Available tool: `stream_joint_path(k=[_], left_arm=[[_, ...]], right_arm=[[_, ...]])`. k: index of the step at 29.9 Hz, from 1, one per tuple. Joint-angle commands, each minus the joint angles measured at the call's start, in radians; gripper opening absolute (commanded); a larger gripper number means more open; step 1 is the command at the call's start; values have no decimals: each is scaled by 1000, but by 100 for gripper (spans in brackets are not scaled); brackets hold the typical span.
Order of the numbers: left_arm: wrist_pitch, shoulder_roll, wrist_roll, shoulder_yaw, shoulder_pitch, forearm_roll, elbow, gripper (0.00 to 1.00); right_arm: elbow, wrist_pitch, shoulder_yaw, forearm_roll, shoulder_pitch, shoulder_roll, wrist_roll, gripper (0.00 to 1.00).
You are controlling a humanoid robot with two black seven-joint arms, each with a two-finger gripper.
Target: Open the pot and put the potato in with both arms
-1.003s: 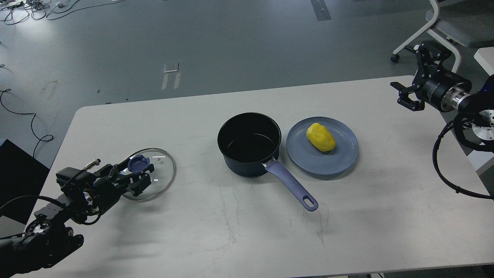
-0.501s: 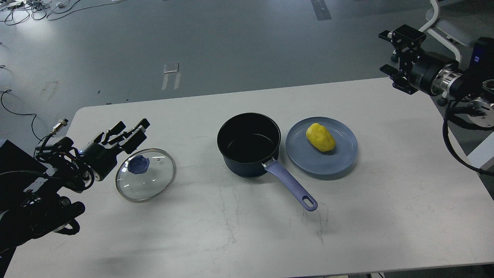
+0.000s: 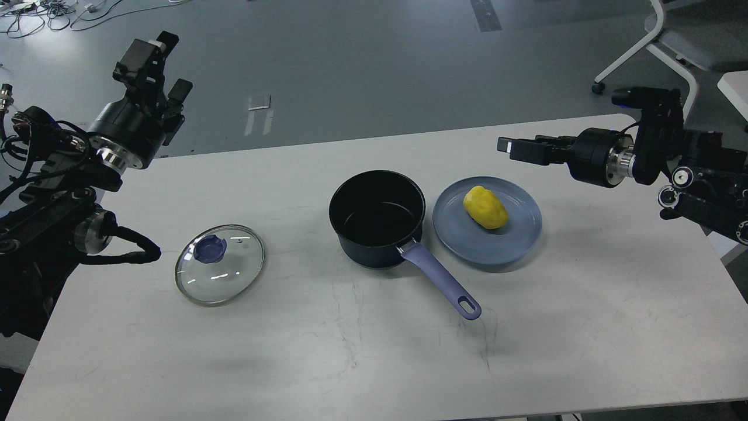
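Note:
The dark navy pot [image 3: 377,219] stands open at the table's middle, black and empty inside, its lavender handle [image 3: 441,282] pointing to the front right. The yellow potato [image 3: 485,207] lies on a blue-grey plate [image 3: 497,248] just right of the pot. The glass lid [image 3: 225,279] with a blue knob [image 3: 210,248] lies flat on the table at the left. My left gripper [image 3: 160,70] is raised high at the far left, open and empty, well away from the lid. My right gripper [image 3: 517,147] points left, above the table behind and to the right of the plate; its fingers overlap side-on.
The white table [image 3: 374,351] has its far edge behind the pot. A white office chair [image 3: 672,35] stands on the floor at the back right. Cables lie on the floor at the back left.
My left gripper has let go of the lid and risen up and back to the far left. My right gripper has swung down and left toward the plate. The lid stays flat on the table.

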State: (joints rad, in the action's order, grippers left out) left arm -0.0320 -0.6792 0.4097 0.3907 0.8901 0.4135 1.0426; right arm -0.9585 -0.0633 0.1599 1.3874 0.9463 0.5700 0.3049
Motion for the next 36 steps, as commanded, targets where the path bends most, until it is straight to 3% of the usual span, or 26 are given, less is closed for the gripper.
stream_joint_path(k=[1,3,11,20,21,22,25,33,36], left_arm=[[1,56,-92,7,21,-15,-35,98],[1,70,-107,22,35,-31,-51,98],[1,87,-101,28,20,-35,-71,98],[0,92,-95,27,20,-32,-105,98],[0,89,-95,27,20,-33,-105,98],[0,89,-95,27,20,-32,-105,98],[-2,84,-94,27,16,-32,-105,98],[-5,78,-77,27,4,-27,-105,98],[-5,76,-62,22,4,-25,-105,98]], right_arm=[[96,16,-117,64,48,-114,0,100],[113,17,-166,67,72,-131,0,100],[225,17,-218,67,75,-219,-4,100],[247,23,-258,64,28,-252,-9,95],[248,23,-260,64,28,-263,-9,92],[253,28,-263,64,28,-277,-9,81],[254,45,-264,62,28,-282,-3,63],[245,65,-269,64,32,-282,3,35],[244,65,-269,62,42,-274,6,33]])
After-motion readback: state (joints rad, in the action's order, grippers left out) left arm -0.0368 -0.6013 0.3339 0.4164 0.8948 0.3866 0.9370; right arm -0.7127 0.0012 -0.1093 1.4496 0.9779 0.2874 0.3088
